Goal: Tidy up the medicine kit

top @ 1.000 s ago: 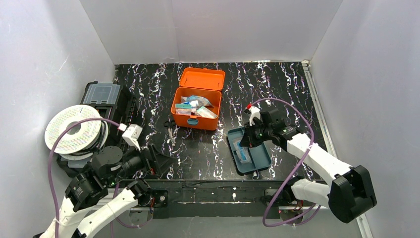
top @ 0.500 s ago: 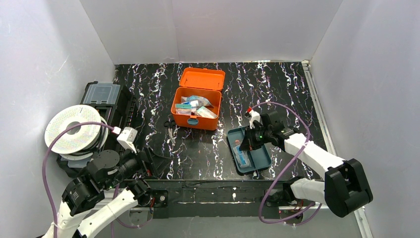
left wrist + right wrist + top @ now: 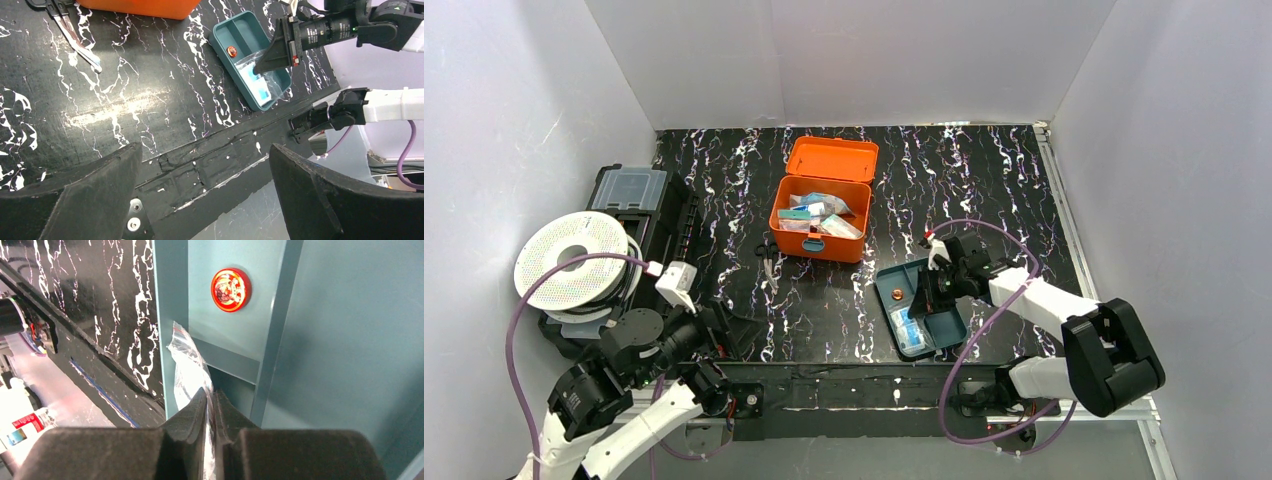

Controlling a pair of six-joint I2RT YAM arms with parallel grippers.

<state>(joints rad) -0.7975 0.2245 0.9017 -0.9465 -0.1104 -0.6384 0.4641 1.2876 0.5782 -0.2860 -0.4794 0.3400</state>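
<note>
The orange medicine kit stands open at mid-table with packets inside. In front of it to the right lies a dark teal divided tray. It holds a small red round item and a clear plastic bag with a blue packet. My right gripper reaches low into the tray, its jaws pinched on the bag's edge. In the top view the bag lies at the tray's near end. My left gripper hovers wide open over the table's front edge, holding nothing.
Scissors lie left of the kit. A black case with a clear lid and a white spool sit at the left edge. White walls close in three sides.
The right gripper has drawn slightly toward the near side with the bag, and the tray has shifted and turned a little with it, uncovering the red round item. The left arm pulled back slightly.
</note>
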